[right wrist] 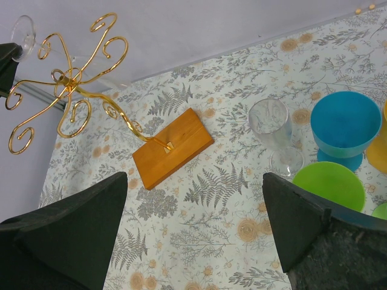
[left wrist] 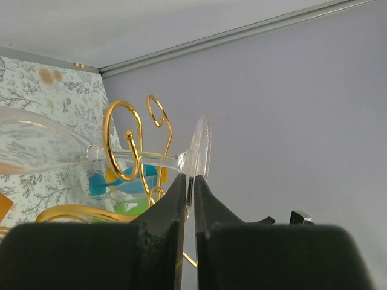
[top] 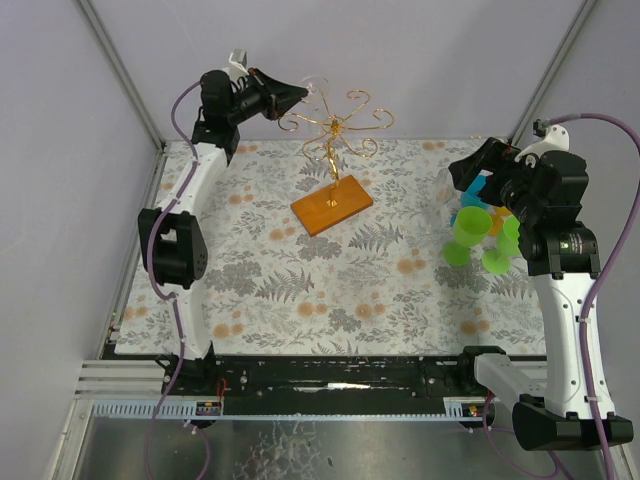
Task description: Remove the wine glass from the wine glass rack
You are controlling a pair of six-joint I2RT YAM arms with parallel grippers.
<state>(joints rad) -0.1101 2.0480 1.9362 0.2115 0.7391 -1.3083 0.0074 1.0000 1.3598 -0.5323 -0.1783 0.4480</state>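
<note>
A clear wine glass (left wrist: 36,145) hangs upside down on the wine glass rack (top: 335,128), a gold wire stand on an orange base (top: 332,205). Its stem passes through a gold curl (left wrist: 121,148), and its round foot (left wrist: 202,145) points up. My left gripper (left wrist: 189,181) is shut on the rim of that foot, at the rack's back left (top: 295,95). In the right wrist view the foot (right wrist: 24,30) shows at the top left beside the rack (right wrist: 66,78). My right gripper (right wrist: 193,223) hangs open above the mat, holding nothing, at the right side (top: 472,175).
A second clear glass (right wrist: 272,124) stands upright on the floral mat (top: 300,290). Blue (right wrist: 344,124), green (right wrist: 329,184) and yellow (right wrist: 381,148) cups cluster beside it under the right arm. Grey walls close in the back and sides.
</note>
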